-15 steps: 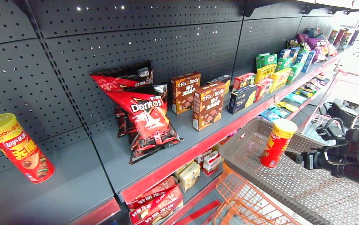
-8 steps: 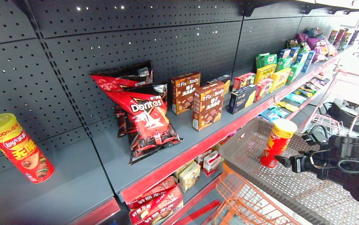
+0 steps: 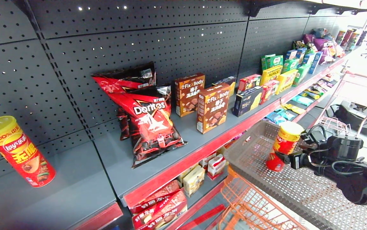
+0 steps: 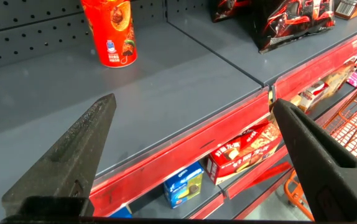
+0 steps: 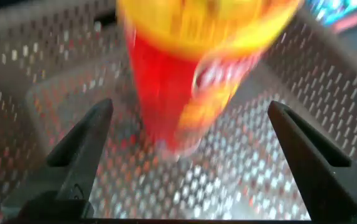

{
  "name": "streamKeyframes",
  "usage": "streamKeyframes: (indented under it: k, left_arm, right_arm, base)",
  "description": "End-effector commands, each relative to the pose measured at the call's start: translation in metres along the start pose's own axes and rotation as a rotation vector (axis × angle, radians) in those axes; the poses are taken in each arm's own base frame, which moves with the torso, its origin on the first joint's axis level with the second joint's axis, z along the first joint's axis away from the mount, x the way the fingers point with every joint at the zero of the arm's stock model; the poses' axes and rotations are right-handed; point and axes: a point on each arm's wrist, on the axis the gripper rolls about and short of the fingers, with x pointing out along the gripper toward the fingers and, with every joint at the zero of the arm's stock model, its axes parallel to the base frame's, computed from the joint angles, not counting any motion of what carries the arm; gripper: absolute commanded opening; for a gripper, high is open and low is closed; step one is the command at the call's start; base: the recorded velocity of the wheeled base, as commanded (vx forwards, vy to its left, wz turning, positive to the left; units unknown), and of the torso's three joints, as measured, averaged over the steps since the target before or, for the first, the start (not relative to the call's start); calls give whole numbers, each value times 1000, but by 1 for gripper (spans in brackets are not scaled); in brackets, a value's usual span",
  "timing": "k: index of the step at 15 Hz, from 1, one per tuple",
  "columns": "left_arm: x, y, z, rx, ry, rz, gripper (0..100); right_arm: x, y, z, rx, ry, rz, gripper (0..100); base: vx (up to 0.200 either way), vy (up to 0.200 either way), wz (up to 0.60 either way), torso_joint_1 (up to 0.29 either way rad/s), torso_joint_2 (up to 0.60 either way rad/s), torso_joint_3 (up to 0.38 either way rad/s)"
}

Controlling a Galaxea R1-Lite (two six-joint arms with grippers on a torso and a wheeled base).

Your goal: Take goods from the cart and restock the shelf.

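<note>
A red chip can with a yellow lid (image 3: 283,145) stands upright in the cart's grey perforated basket (image 3: 301,191). My right gripper (image 3: 282,156) is open right beside it, its fingers (image 5: 82,155) spread wide on either side of the can (image 5: 185,81) without touching it. A second, matching chip can (image 3: 19,152) stands on the grey shelf (image 3: 74,188) at the far left. My left gripper (image 4: 191,155) hangs open in front of that shelf's red edge (image 4: 191,146), with the shelved can (image 4: 110,31) beyond it.
Red chip bags (image 3: 148,118), brown boxes (image 3: 212,107) and several coloured boxes (image 3: 276,76) fill the shelf to the right. Bare shelf lies between the left can and the bags. More packs (image 3: 161,207) sit on the lower shelf. The orange cart frame (image 3: 250,207) is below the basket.
My right gripper has moved left across the basket, closing in on the chip can until its open fingers flank it. The can, shelf goods and left gripper have not shifted.
</note>
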Motion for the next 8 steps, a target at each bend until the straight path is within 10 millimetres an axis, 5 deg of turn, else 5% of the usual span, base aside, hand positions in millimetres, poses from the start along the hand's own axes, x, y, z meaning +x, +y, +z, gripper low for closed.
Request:
streamKeyframes:
  k: [1,4,5,8]
  left_arm:
    - [0,0,0,0,1,1,100]
    - [0,0,0,0,1,1,100]
    - [0,0,0,0,1,1,100]
    - [0,0,0,0,1,1,100]
  right_arm:
    - [12,6,-3,-7,-12,19,100]
    - [46,5,-6,-79,-56,19,100]
    - [51,7,-7,-86,-66,22,0]
    - [63,8,-12,-156,-151,4,0]
  base:
    - [0,0,0,0,0,0]
    - [0,0,0,0,0,0]
    - [0,0,0,0,0,0]
    - [0,0,0,0,0,0]
